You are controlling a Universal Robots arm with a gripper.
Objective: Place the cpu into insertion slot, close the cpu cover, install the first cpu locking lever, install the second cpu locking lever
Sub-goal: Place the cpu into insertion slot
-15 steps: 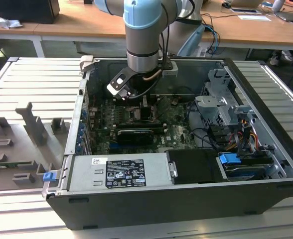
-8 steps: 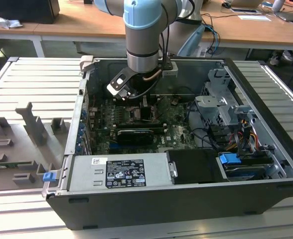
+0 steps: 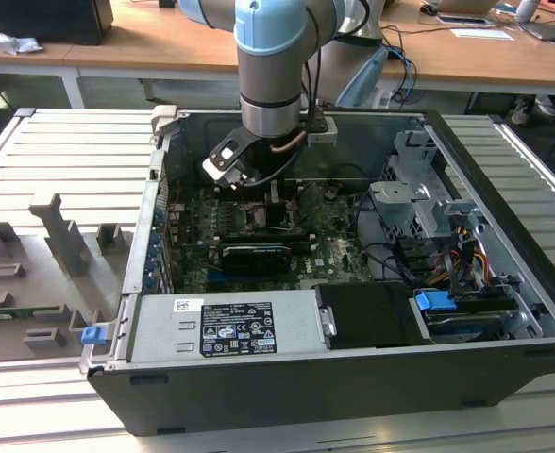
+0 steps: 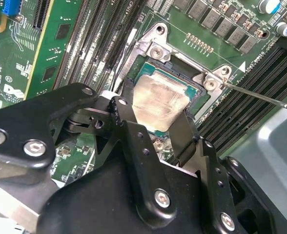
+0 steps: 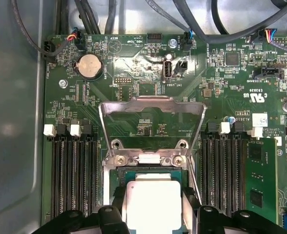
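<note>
We see the gripper [image 4: 157, 106] closed on the cpu [image 4: 160, 97], its black fingers [image 4: 185, 134] pressed against two opposite edges of the pale chip. The cpu sits at the insertion slot [image 4: 180, 72], within the metal rim, though we cannot tell whether it is fully seated. In the first wrist view the cpu cover [image 5: 151, 101] stands swung up and open, hinged just beside the slot, and we see the green motherboard [image 5: 133, 63] through its window. A thin metal lever [image 4: 260, 96] juts from one corner of the rim and crosses the black memory slots [image 4: 253, 73]. A round coin cell [image 5: 90, 66] lies on the board beyond the cover. In the exterior view the arm [image 3: 277, 75] reaches down into the open computer case [image 3: 353, 396], with a grey power supply [image 3: 230, 326] along its near side.
</note>
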